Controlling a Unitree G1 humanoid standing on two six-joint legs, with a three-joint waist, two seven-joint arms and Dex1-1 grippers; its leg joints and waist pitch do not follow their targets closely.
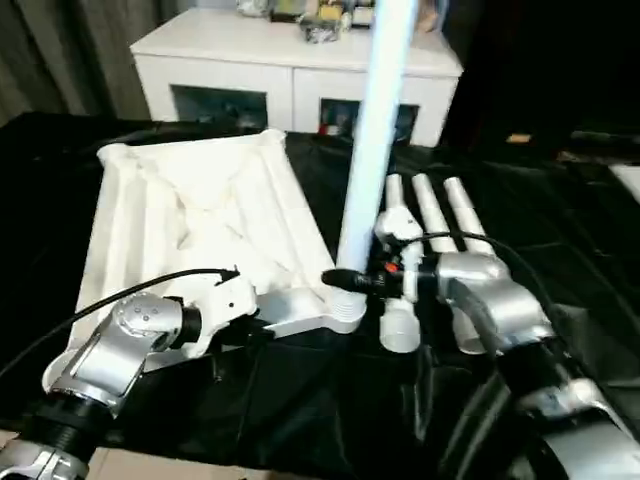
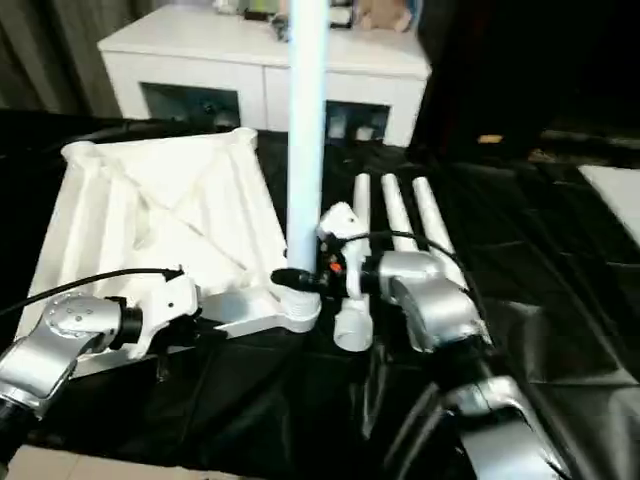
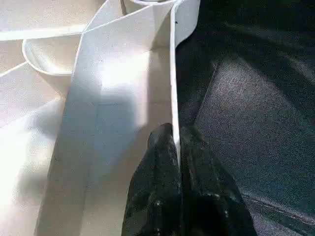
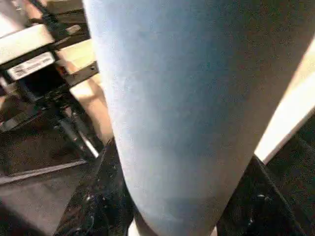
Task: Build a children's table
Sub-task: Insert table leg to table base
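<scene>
Covering the whole work surface is a black cloth (image 1: 560, 230), and behind it stands a white cabinet with glass doors (image 1: 290, 75) against grey curtains (image 1: 60, 50), with small clutter on its top. One white plastic rectangular tabletop (image 1: 200, 220) lies upside down on the cloth toward the robot's left, ribbed underside up, with round sockets at its corners. Four long white tapered tube legs can be counted: one upright leg (image 1: 375, 130) stands in the near corner socket (image 1: 343, 312) on the robot's right side of the tabletop, and three spare legs (image 1: 432, 215) lie side by side on the cloth just right of it. The right gripper (image 1: 345, 281) is closed around the upright leg just above the socket, one black finger on either side in its wrist view. The left gripper (image 3: 176, 147) is pinched narrow on the thin near edge wall of the tabletop, holding it between its two black fingers (image 3: 157, 167)
</scene>
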